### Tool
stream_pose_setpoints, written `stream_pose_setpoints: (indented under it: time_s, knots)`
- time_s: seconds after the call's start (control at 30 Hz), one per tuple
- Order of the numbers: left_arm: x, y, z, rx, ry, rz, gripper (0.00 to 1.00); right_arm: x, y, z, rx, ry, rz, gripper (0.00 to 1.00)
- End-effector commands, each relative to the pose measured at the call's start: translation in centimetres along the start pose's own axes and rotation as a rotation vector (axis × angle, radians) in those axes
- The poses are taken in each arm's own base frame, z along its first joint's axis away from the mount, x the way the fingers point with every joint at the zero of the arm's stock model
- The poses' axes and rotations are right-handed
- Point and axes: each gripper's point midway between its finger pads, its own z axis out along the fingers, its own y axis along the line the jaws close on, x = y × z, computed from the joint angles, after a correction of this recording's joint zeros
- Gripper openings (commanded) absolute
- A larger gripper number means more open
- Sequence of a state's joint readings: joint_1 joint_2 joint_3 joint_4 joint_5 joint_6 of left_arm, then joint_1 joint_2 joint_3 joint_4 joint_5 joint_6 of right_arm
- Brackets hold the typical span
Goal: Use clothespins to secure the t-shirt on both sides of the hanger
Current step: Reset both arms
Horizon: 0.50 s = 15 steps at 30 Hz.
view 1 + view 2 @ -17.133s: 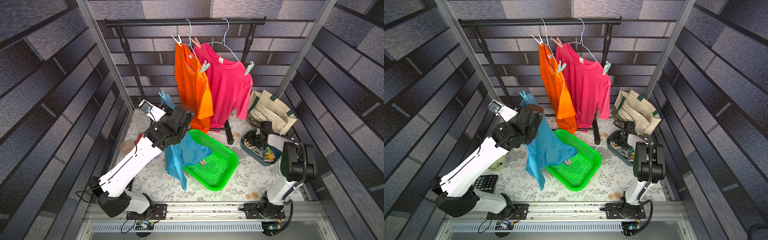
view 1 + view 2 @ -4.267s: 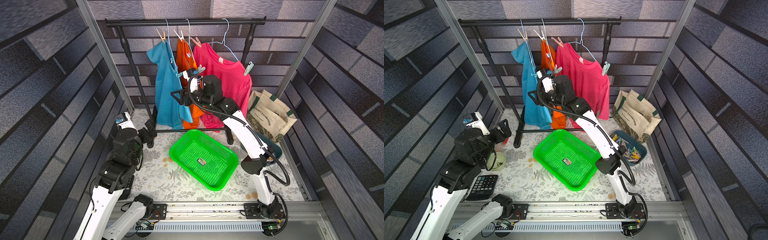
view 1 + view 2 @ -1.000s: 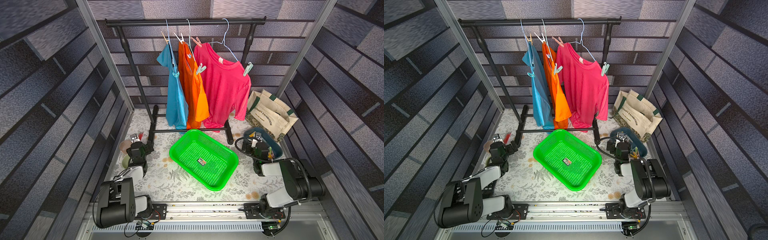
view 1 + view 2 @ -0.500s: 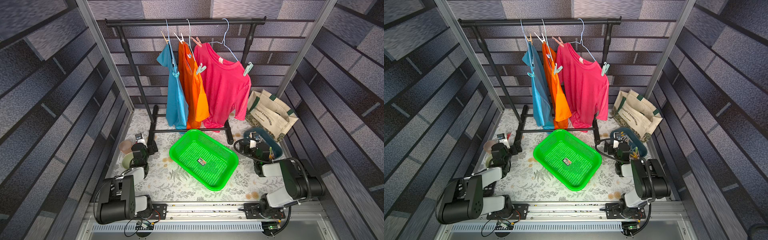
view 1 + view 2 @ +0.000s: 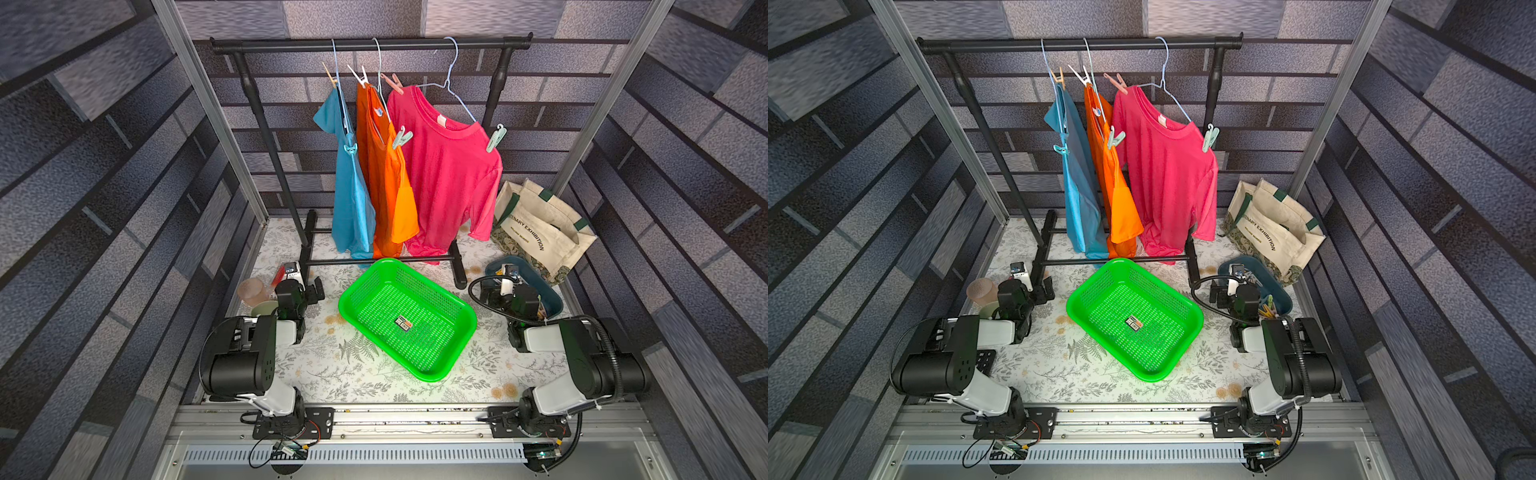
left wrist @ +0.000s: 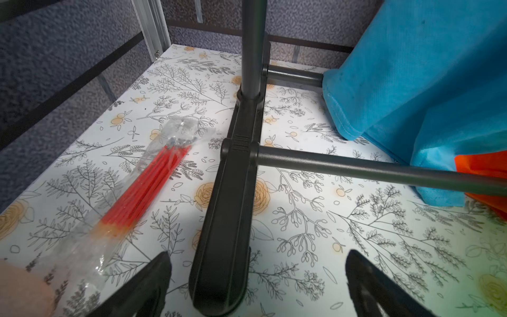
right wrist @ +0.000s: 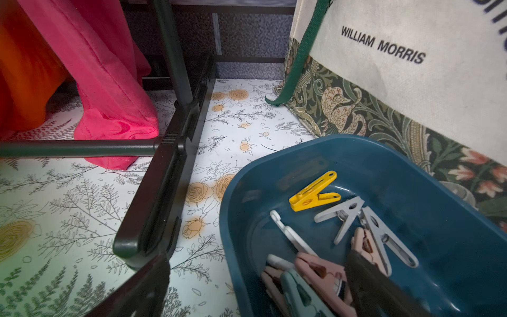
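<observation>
The blue t-shirt hangs on a wire hanger at the left of the rack. A beige clothespin grips its upper shoulder and a pale blue one its lower shoulder. Loose clothespins lie in a dark blue tub. My left gripper is open and empty, low over the table at the rack's left foot. My right gripper is open and empty, straddling the tub's near rim. Both arms are folded low, left gripper and right gripper apart from the shirts.
An orange shirt and a pink shirt hang pegged beside the blue one. A green basket sits mid-table. A tote bag stands behind the tub. Cups and a packet of red sticks lie at the left.
Seconds ago the right arm was up at the hung blue shirt. Both arms have since come down and folded. In the last second the left wrist crept towards the rack foot.
</observation>
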<state>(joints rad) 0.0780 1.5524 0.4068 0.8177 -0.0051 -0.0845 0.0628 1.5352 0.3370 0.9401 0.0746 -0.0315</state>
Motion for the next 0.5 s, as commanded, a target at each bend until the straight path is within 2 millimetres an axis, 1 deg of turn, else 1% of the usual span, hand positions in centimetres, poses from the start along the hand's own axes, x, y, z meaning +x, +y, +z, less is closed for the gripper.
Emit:
stream_pose_setpoints:
  time_s: [0.0, 0.47]
  knots:
    - [-0.9, 0.1, 0.11, -0.011, -0.015, 0.024, 1.0, -0.44, -0.86, 0.41, 0.043, -0.003, 0.022, 1.0]
    - [-0.82, 0.06, 0.11, -0.016, -0.01, 0.029, 1.0, -0.43, -0.87, 0.46, 0.043, 0.006, 0.023, 1.0]
